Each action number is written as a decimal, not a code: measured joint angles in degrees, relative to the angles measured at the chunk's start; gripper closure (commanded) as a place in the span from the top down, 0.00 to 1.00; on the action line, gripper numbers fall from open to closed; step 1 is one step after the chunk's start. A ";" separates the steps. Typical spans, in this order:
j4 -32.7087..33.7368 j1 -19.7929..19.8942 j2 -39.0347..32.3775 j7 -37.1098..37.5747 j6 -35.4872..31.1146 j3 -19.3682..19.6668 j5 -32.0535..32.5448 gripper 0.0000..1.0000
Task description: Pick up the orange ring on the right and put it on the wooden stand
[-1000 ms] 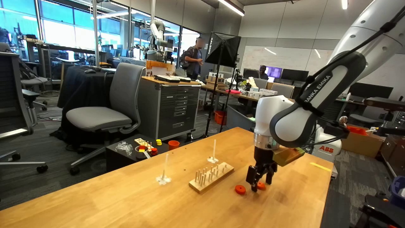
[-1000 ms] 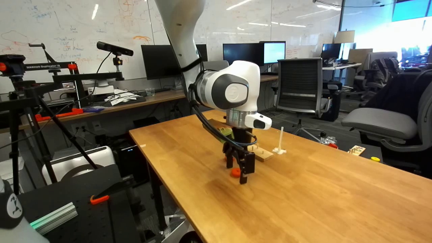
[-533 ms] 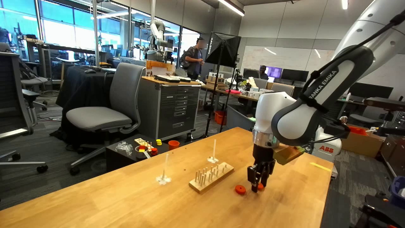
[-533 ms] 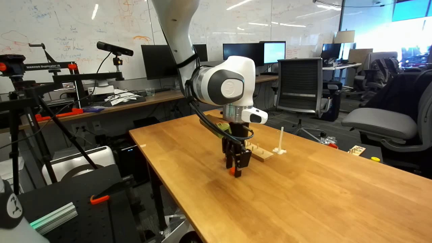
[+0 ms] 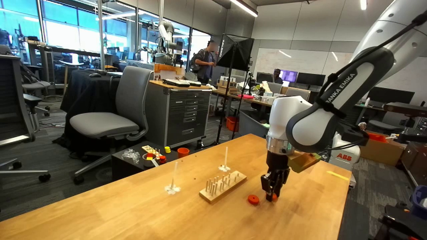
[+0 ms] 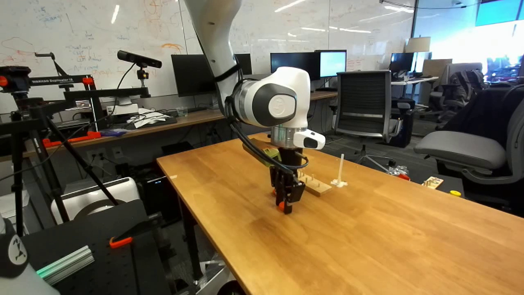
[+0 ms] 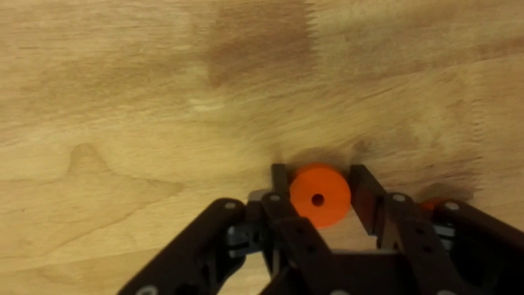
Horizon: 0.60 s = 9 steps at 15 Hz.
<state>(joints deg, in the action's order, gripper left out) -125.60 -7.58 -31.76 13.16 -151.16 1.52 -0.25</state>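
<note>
Orange ring (image 7: 318, 214) clasped between fingers (image 7: 280, 178) of tool (image 7: 319, 177).

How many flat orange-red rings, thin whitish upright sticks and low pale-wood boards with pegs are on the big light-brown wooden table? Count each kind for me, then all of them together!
Flat orange-red rings: 2
Thin whitish upright sticks: 2
Low pale-wood board with pegs: 1
Total: 5
</note>
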 measured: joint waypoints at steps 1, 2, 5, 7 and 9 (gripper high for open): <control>0.11 0.17 0.01 0.00 0.23 0.00 0.00 0.17; 0.36 0.37 0.07 0.00 0.82 0.00 -0.02 0.17; 1.72 0.91 0.93 0.00 3.93 -0.10 -0.39 0.17; 2.76 0.95 1.96 0.01 5.99 -0.15 -0.67 0.17; 3.90 0.92 2.80 0.17 7.77 -0.35 -0.83 0.17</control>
<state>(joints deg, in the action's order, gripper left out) -121.70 -6.66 -28.96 13.33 -143.39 1.17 -1.08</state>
